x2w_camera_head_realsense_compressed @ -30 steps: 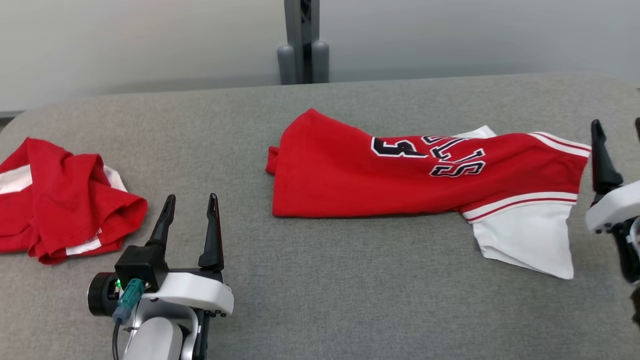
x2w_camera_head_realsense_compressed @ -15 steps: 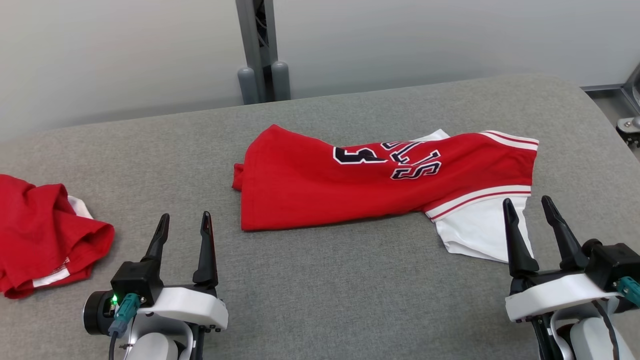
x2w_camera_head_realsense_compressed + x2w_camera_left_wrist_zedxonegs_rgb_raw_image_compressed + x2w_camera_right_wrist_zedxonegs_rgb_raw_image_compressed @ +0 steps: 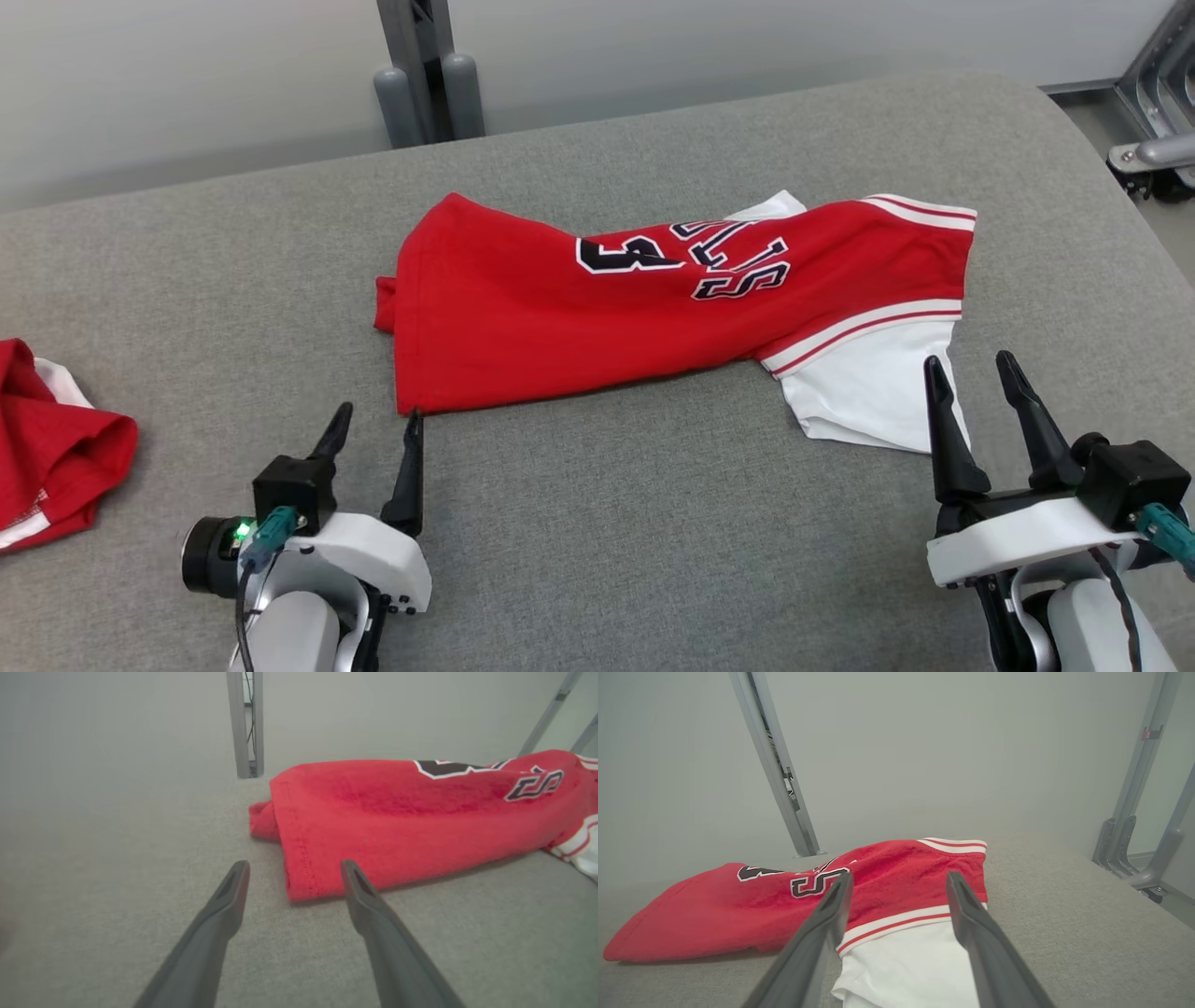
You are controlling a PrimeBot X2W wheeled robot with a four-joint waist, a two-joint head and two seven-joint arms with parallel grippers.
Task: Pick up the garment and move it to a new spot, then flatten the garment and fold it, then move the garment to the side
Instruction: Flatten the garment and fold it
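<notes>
The garment (image 3: 579, 317), a red jersey with dark lettering and white trim, lies across the middle of the grey counter (image 3: 653, 560), well apart from a second red garment (image 3: 56, 448) bunched at the far left edge. It looks doubled over along its length rather than spread in a single layer. The red body forms a fairly smooth band, but a white panel (image 3: 859, 406) sticks out unevenly at the near right, and a small lump of red cloth pokes out at the left end. My judgement is that the garment is already at its working spot and the folding is only partly done. The fold still needs tidying or finishing, and the move to the side is yet to come. Both pairs of jaws are spread wide and hold nothing. The left arm (image 3: 308, 597) has its jaws at the near left corner of the garment (image 3: 373, 826). In the left wrist view that hemmed corner lies between the two tips and just ahead of them. The right arm (image 3: 1036, 551) has its jaws at the white panel. In the right wrist view the white cloth (image 3: 910, 961) lies between and under them, with the red band (image 3: 901, 877) beyond. Whether any tip touches the cloth I cannot tell.
</notes>
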